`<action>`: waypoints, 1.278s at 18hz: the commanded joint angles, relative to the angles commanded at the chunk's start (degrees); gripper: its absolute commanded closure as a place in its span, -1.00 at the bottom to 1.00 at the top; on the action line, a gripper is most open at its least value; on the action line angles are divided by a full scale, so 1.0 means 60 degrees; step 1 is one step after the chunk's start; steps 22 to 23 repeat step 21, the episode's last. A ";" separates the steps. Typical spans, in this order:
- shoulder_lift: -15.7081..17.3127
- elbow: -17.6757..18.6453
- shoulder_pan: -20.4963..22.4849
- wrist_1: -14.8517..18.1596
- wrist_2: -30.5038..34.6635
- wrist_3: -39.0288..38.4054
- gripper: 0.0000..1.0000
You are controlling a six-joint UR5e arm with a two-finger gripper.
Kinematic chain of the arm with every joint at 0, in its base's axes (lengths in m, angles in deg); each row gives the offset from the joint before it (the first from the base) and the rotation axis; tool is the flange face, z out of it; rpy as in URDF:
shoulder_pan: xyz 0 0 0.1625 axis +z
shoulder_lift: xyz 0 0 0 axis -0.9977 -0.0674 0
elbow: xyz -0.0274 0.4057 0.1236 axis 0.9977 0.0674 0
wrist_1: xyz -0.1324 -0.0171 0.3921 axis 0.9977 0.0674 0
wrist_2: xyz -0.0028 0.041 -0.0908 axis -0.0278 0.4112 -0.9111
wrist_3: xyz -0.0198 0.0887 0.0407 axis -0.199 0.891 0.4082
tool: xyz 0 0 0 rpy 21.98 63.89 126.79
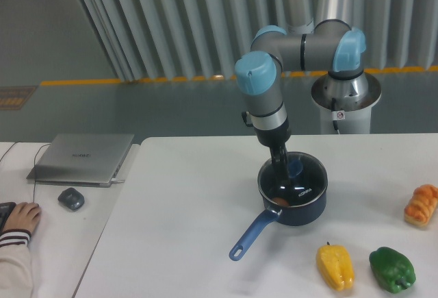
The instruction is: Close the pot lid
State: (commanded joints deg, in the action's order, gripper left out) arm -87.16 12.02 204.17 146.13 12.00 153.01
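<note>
Risk: the hand (280,158), grip state indiscernible, sits at the lid (295,172) over the pot (293,186); off-centre release could leave it tilted.

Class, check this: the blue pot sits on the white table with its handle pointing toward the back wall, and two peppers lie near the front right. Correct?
Not quite. The camera view shows the pot with its handle pointing toward the front left, not the wall. The yellow pepper and green pepper are right.
</note>
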 joint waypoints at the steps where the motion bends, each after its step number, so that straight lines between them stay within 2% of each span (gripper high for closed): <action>1: 0.0000 -0.0015 0.0015 0.0000 0.0000 0.0015 -1.00; 4: 0.0015 -0.0102 0.0176 0.0000 0.0015 0.0160 -1.00; 9: 0.0352 -0.0103 0.0645 0.0103 -0.0015 0.1024 -1.00; 23: 0.0469 -0.0044 0.0821 0.0205 0.0015 0.1216 -1.00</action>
